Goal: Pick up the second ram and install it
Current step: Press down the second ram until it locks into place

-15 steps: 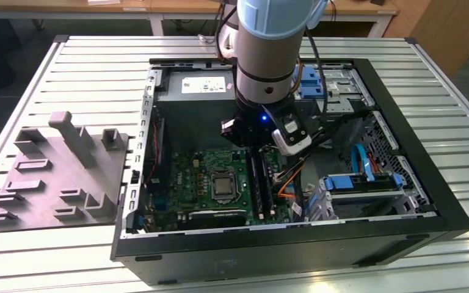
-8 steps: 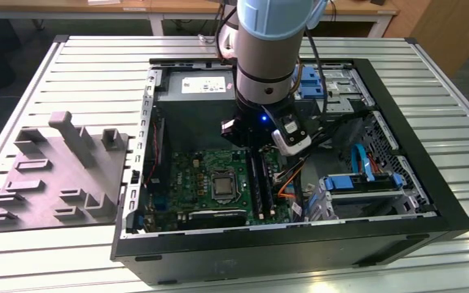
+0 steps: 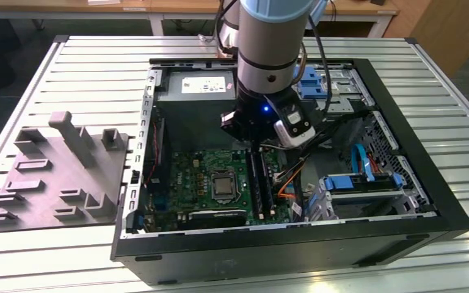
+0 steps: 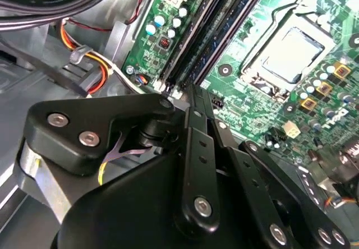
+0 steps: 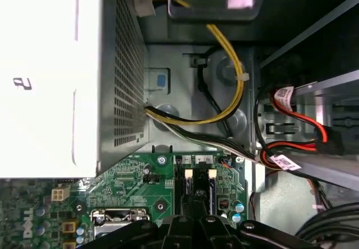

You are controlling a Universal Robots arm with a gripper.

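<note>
My gripper [image 3: 255,146] reaches down into the open computer case [image 3: 397,226], at the memory slots of the green motherboard [image 3: 187,177]. Its black fingers are drawn together, and the tips [image 4: 175,95] sit at the end of the slots beside the white latches. A long, dark green-blue strip, the second ram [image 4: 227,36], lies seated lengthwise in a slot, running away from the fingertips. Another dark strip [image 4: 193,36] lies parallel next to it. In the exterior view both strips [image 3: 259,183] show just below the gripper. The tips do not pinch the ram.
The grey tray [image 3: 47,177] with upright blocks stands on the slatted table at the exterior view's left. Inside the case are the power-supply box [image 3: 198,85], the processor socket [image 4: 291,52], blue drive brackets [image 3: 356,183] and bundles of yellow, red and orange wires [image 5: 235,81].
</note>
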